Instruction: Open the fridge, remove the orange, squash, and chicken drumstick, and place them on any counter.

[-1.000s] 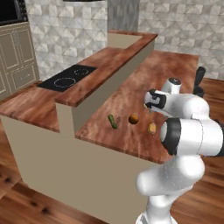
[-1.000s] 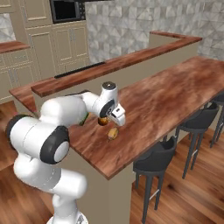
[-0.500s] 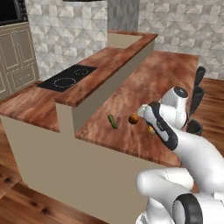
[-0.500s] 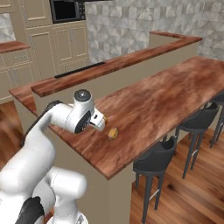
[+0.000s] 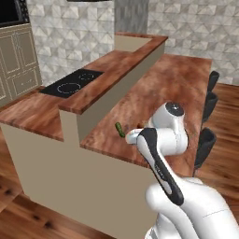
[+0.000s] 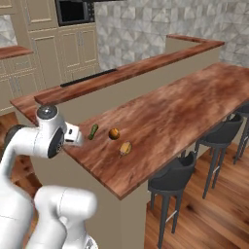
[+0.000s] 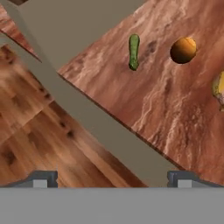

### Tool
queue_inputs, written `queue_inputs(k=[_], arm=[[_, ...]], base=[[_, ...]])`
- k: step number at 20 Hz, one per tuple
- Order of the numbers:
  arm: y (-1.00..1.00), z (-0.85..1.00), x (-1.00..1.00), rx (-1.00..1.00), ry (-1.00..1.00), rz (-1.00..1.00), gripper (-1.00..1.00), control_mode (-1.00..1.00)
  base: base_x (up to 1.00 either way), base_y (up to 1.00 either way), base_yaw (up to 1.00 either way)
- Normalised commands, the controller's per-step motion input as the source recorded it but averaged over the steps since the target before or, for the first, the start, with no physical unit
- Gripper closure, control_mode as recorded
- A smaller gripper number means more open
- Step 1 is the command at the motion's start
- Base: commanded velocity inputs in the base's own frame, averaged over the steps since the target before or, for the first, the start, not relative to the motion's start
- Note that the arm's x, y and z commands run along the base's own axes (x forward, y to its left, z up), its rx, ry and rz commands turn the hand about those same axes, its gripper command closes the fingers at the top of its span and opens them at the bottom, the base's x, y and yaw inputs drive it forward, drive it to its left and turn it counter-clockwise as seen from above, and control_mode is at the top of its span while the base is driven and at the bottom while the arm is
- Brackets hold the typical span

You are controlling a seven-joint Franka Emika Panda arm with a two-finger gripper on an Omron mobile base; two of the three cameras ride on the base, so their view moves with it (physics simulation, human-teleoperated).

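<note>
gripper (image 7: 112, 177) fingertips stand spread wide at the bottom of the hand view, with nothing between them, above the near edge of the counter (image 7: 175, 113) where the wood floor (image 7: 39, 131) shows below. in the right base view the white arm (image 6: 36, 141) bends at the counter's near left corner, its hand just short of the squash (image 6: 93, 131). squash, slim and dark green, lies on the lower wood top near the raised beige wall; it also shows in the hand view (image 7: 133, 51) and in the left base view (image 5: 120, 129). orange (image 6: 114, 133) sits just beside it to the right, apart from it, round and bright (image 7: 183, 50). chicken drumstick (image 6: 125, 148), golden-brown, rests a little nearer the seat-side edge, close to the orange without touching. black bar stools (image 6: 171, 181) line that edge. farther off, the counter behind the raised wall carries a black cooktop (image 5: 71, 87), and beige cabinets (image 6: 63, 53) with a built-in microwave (image 6: 74, 11) stand against the stone-tiled wall (image 5: 196, 28).
</note>
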Motion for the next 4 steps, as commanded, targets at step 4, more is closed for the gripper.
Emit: queue_inputs(k=[4], arm=[[1.00,0.37,-0.34,-0.23,0.00,0.20,-1.00,-1.00]], base=[[0.00,0.00,0.00]])
